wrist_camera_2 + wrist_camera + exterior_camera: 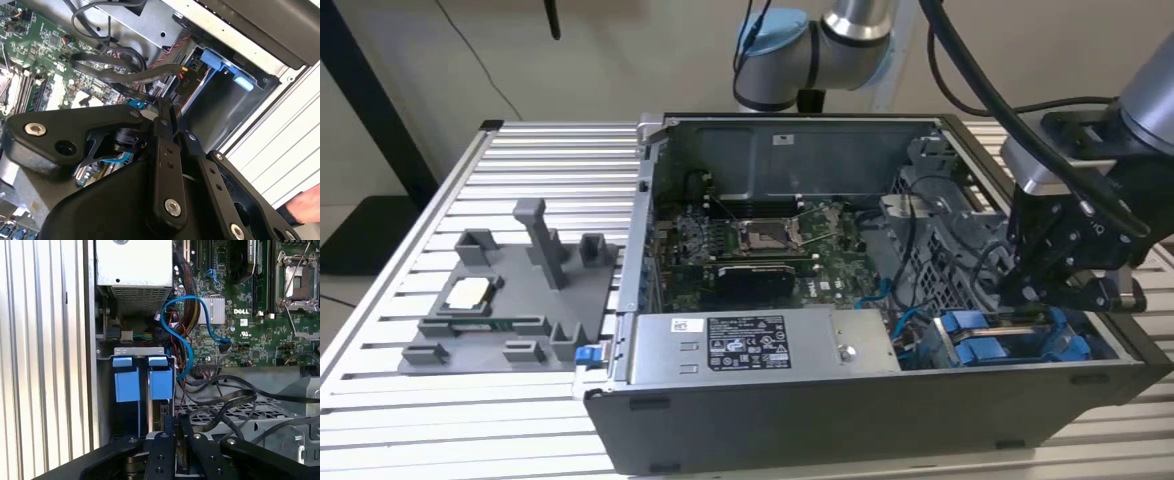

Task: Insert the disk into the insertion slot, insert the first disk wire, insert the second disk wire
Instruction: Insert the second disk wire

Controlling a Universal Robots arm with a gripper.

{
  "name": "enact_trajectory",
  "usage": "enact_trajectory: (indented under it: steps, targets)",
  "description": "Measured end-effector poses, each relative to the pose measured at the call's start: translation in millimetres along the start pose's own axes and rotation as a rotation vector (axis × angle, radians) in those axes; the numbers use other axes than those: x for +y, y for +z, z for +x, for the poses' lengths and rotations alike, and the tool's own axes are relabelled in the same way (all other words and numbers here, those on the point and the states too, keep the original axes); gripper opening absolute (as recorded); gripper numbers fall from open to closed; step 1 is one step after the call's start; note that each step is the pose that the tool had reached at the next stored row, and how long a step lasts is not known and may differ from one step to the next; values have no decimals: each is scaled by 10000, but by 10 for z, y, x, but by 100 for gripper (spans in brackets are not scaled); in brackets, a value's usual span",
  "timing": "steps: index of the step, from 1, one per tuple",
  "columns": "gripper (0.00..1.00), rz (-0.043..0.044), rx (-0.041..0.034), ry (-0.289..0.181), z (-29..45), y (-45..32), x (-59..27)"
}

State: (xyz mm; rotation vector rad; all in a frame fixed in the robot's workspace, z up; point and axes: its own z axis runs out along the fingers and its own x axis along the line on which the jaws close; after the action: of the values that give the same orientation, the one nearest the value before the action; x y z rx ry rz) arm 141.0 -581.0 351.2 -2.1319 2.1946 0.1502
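At the near right corner of the open dark grey computer case (854,420), we see the black two-fingered gripper (1023,303) lowered over the dark grey metal drive cage (137,352). Its fingers are pressed together on a thin edge there; what they pinch we cannot tell. The silver-grey disk in its bright blue carrier (161,382) stands in the insertion slot (162,405). Farther back lies the green motherboard (761,245).

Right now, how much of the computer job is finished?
Done, it seems: the disk in its blue carrier sits down in the insertion slot of the drive cage. In hand: the gripper is right at the disk's end. Left: both wires, judging by the blue cable and black cables lying loose beside the cage.
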Motion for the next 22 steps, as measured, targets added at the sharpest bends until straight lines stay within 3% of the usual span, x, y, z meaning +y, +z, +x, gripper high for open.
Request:
enact_trajectory:
  steps: [22]
  targets:
    - [16,76,-2,-14,32,97,-39]
